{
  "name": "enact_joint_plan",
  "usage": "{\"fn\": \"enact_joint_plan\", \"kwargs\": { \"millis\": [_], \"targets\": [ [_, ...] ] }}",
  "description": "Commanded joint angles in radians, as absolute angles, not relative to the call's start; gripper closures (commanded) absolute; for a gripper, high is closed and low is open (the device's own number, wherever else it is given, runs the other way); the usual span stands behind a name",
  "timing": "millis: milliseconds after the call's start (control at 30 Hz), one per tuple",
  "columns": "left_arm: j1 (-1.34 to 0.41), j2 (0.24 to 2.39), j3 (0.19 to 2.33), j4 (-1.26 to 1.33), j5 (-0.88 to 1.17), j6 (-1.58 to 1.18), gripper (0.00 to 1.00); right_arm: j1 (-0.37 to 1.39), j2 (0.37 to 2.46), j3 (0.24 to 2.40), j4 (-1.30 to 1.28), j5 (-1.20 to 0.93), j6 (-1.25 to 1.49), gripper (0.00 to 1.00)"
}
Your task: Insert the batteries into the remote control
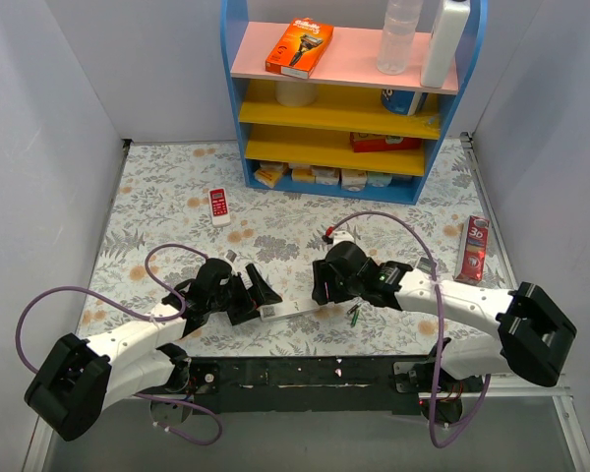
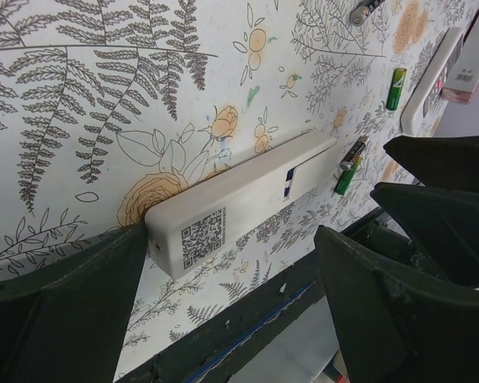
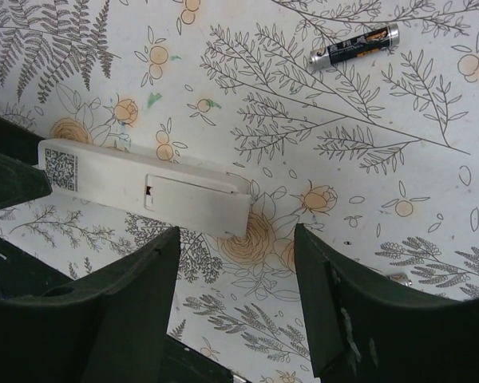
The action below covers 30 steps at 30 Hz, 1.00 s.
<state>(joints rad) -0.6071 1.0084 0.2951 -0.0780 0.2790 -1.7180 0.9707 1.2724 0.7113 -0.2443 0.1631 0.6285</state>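
Item 1, remote control [image 2: 247, 195]: lying flat on the floral surface [image 1: 177, 187] near the front edge, betw. the two arms, plain white back facing up, QR label showing at the end nearest the L pincer [image 2: 231, 235], cover outline showing on the back. Item 2, batteries: all lying loose on the surface. Green battery [image 2: 396, 88] is lying beyond the remote's far end. Green/silver battery [image 2: 350, 165] is resting just beside that far end. Dark battery [image 3: 355, 45] w/ gold end is lying well apart from the remote. Item 3, L pincer: released, jaws standing wide and straddling the QR end of the remote, one finger [image 2: 72, 303] appearing to touch that end, the other sitting apart from it, nothing being grasped. Item 4, R pincer [image 3: 236, 231]: released, jaws gaping, hovering just off the remote's opposite end, neither finger touching it in the wrist view. Other stock: short red-and-white remote [image 1: 218, 206] lying farther back, well apart. Blue shelf unit [image 1: 230, 88] is standing at the rear w/ orange box [image 1: 299, 47] & clear bottle [image 1: 397, 39] sitting on the top tier. Red carton [image 1: 473, 249] is lying at the right side of the surface
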Motion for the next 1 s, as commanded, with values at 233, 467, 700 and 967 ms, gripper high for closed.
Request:
{"fn": "enact_joint_plan", "kwargs": {
  "millis": [233,467,700,967],
  "targets": [
    [-0.618,1.014,0.302,-0.161,0.262,-1.681,0.22,1.008,1.405,0.825,-0.308,0.218,0.615,0.34],
    [-0.623,1.043,0.310,-0.160,0.265,-1.674,0.24,1.019,1.443,0.857,-0.308,0.213,0.609,0.35],
    [-0.627,1.048,0.314,-0.160,0.262,-1.671,0.24,1.029,1.489,0.896,-0.333,0.229,0.601,0.38],
    [-0.627,1.055,0.310,-0.149,0.265,-1.669,0.24,1.042,1.519,0.908,-0.347,0.247,0.601,0.38]
  ]
}}
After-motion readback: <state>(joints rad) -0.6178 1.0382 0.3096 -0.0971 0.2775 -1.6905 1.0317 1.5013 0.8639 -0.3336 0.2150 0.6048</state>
